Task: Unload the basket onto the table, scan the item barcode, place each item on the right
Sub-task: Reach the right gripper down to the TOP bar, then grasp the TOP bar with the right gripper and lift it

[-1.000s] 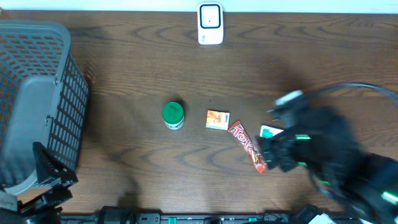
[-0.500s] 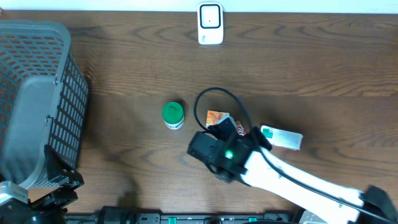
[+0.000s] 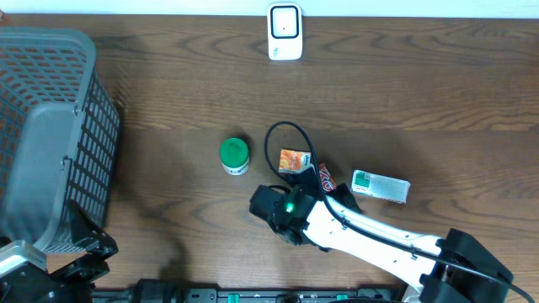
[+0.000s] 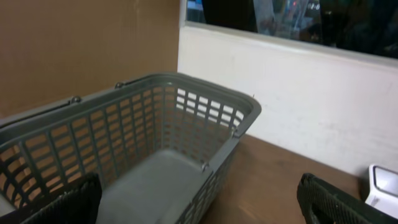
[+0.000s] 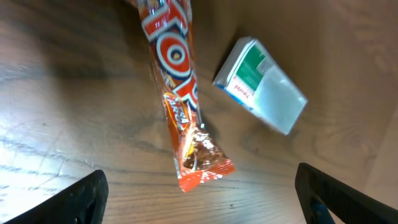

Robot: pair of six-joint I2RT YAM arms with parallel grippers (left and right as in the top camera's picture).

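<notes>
- Grey basket (image 3: 50,126): far left of the candy bar (image 3: 323,176); left gripper (image 4: 199,205) faces it, jaws wide apart, empty.
- Green-lidded jar (image 3: 234,155): left of the candy bar, apart.
- White scanner (image 3: 285,32): well beyond the candy bar.
- Orange packet (image 3: 292,159): just left of the candy bar.
- Right gripper (image 5: 202,186): over the candy bar, jaws wide apart, empty.
- White-green box (image 3: 381,186): near, on the right.
</notes>
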